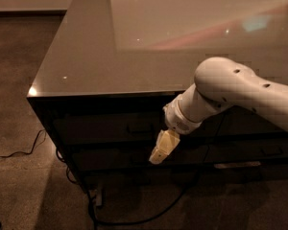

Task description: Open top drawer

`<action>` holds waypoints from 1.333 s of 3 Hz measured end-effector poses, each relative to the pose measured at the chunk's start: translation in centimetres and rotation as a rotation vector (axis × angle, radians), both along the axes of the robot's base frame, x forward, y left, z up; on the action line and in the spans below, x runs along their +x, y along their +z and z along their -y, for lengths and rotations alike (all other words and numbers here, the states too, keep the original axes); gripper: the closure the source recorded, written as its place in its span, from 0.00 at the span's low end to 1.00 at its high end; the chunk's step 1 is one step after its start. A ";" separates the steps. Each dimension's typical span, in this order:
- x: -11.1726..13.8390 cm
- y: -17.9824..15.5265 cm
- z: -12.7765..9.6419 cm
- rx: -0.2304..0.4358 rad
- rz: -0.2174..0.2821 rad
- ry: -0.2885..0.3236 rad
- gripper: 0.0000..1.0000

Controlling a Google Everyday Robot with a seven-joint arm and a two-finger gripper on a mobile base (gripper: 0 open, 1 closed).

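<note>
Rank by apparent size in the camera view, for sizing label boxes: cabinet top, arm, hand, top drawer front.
1. cabinet top
2. arm, though nearer the camera
3. top drawer front
4. hand, hanging at the arm's end

Pincer (158, 156) just before top drawer (101, 126)

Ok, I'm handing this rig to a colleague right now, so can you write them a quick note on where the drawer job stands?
Gripper: hangs in front of the top drawer, just below and right of its handle; whether it touches anything cannot be told.
The top drawer: shut, front flush under the cabinet's glossy top.
Done: the approach only.
Left: get onto the handle, grip it, pull the drawer out.
</note>
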State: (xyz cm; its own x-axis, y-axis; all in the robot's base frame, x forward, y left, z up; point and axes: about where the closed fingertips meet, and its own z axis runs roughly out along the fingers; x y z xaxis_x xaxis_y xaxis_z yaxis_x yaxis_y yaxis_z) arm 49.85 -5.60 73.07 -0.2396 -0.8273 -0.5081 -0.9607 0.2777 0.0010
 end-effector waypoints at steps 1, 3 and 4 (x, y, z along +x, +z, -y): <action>0.7 -2.7 -0.4 -0.026 -0.013 -0.017 0.00; 4.4 -4.4 0.3 -0.094 0.071 -0.085 0.00; 4.3 -4.8 0.0 -0.081 0.063 -0.073 0.00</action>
